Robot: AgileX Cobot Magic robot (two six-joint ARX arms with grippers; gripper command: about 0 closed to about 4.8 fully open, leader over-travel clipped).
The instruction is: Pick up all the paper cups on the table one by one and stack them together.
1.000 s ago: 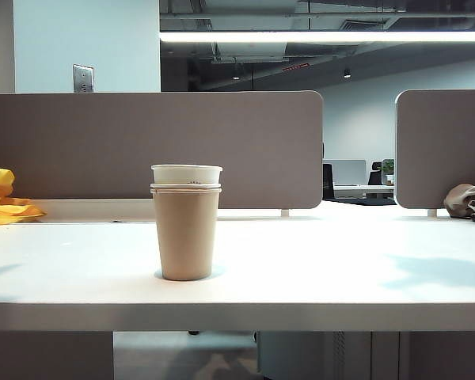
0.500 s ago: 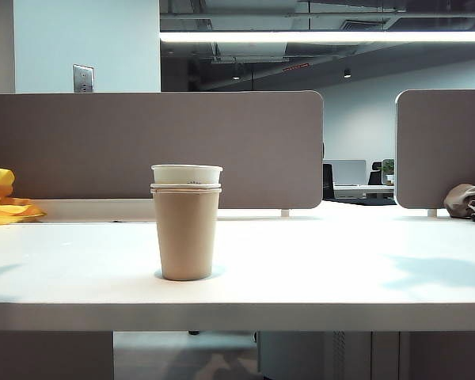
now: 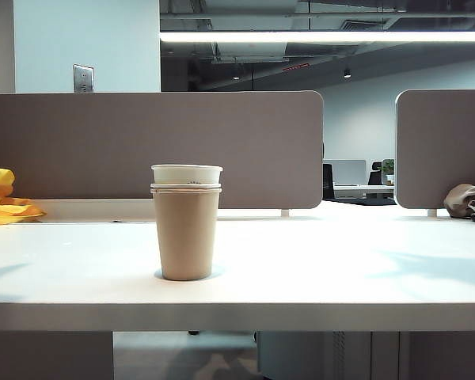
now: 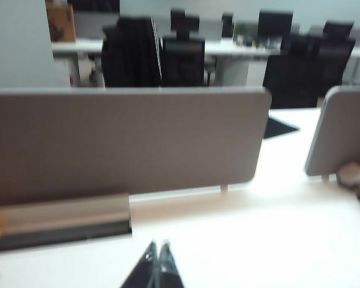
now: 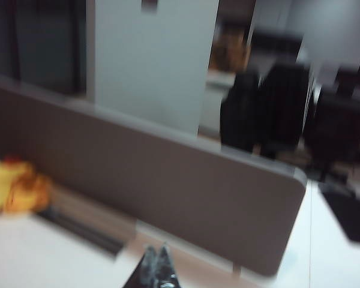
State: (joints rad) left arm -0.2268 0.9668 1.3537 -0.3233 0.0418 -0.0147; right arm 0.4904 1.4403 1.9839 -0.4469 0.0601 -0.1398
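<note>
The paper cups point(image 3: 186, 229) stand as one stack on the table point(image 3: 317, 269), left of centre in the exterior view: a tall brown cup at the bottom with white rims point(image 3: 186, 176) nested in its mouth. No arm shows in the exterior view. In the left wrist view my left gripper point(image 4: 157, 247) is shut and empty, its tips pressed together above the white table top point(image 4: 258, 240), facing the grey partition. In the right wrist view my right gripper point(image 5: 156, 251) is shut and empty too, also pointed at a partition. Neither wrist view shows the cups.
Grey partition panels point(image 3: 150, 146) close off the back of the table, with a gap between them at the right. A yellow cloth point(image 3: 1, 202) lies at the far left, a brown bundle point(image 3: 465, 199) at the far right. Office chairs point(image 4: 150, 54) stand beyond.
The cup stack has not moved in the exterior view. Faint shadows on the table top at the right have shifted slightly.
</note>
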